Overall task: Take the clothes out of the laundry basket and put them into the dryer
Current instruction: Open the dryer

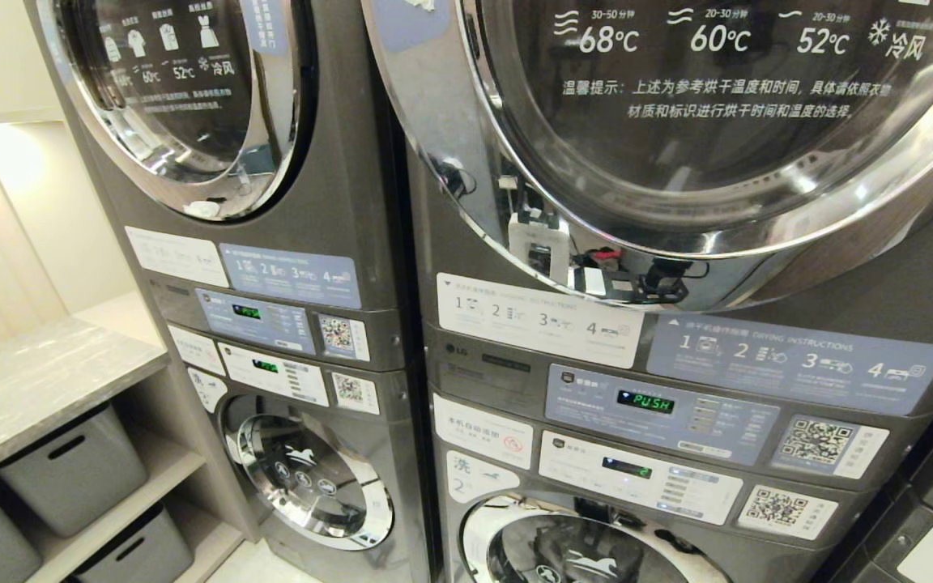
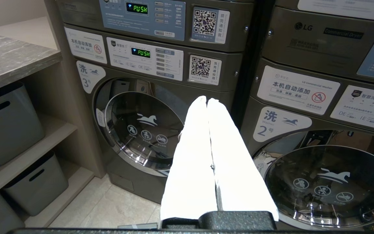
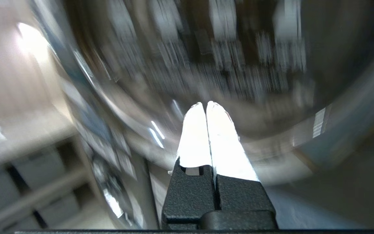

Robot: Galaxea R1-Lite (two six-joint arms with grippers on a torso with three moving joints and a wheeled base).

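Fingers of the right pincer point(image 3: 205, 104) pressed tip to tip, nothing between them. Raised close before a round chrome-rimmed dryer door point(image 3: 226, 65); touching it or just short of it, cannot tell. Judged to be shut on purpose, perhaps to push or hook at the door, since the dryer must be opened before anything can go in. Could belong to either machine; hard to say which from the right wrist view alone.

Left pincer point(image 2: 206, 99) likewise closed and empty, hanging low and parked, pointed between the two washer doors point(image 2: 141, 130) of the bottom row. No part in the present step, by the look of it.

Further out, in the head view: two stacks of grey machines side by side, dryers on top, washers beneath. Near dryer door point(image 1: 726, 121) shut, large and cut off at the upper and right edges; far dryer door point(image 1: 183, 97) shut too. Green display point(image 1: 645, 400) on the near control panel reading PUSH. Off to the robot's left, a stone-topped counter point(image 1: 37, 380) with grey bins point(image 1: 70, 470) on the shelves below.

No clothes anywhere in view, and no laundry basket: neither on the floor before the washers nor on the counter, so presumably behind or beside the robot, out of all three views. Neither arm seen directly in the head view, only dim reflections in the chrome rim. Door handle or latch not to be made out. Loading judged not yet begun.
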